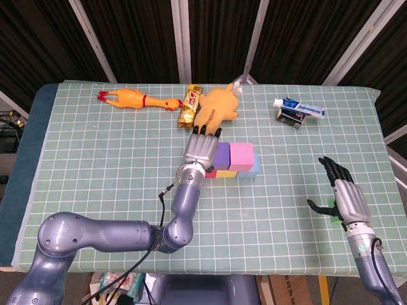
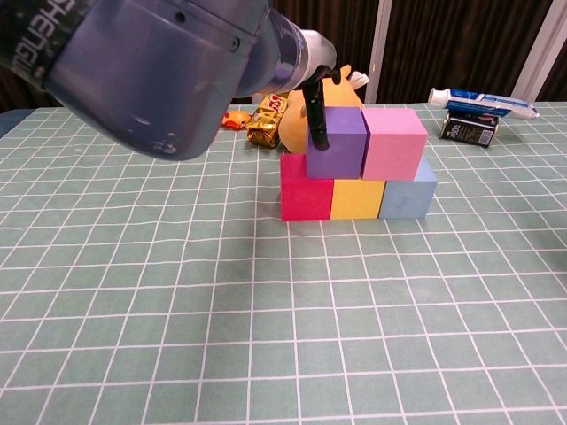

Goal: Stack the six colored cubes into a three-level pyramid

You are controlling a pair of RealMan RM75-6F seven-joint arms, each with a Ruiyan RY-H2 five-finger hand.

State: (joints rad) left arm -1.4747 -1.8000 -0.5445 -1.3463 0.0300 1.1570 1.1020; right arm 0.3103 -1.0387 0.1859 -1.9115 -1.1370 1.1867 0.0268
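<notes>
the left hand (image 1: 202, 147), fingers loosely spread, touches the purple cube's (image 2: 337, 142) left face; the green cube (image 1: 331, 208) lies under the open right hand (image 1: 344, 192), well apart.

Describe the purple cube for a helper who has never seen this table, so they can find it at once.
Near the middle of the green gridded mat stands a small stack of cubes. Its bottom row runs red cube, yellow cube, light blue cube. The purple cube sits on top at the left, beside the pink cube, with the left hand at its side.
</notes>
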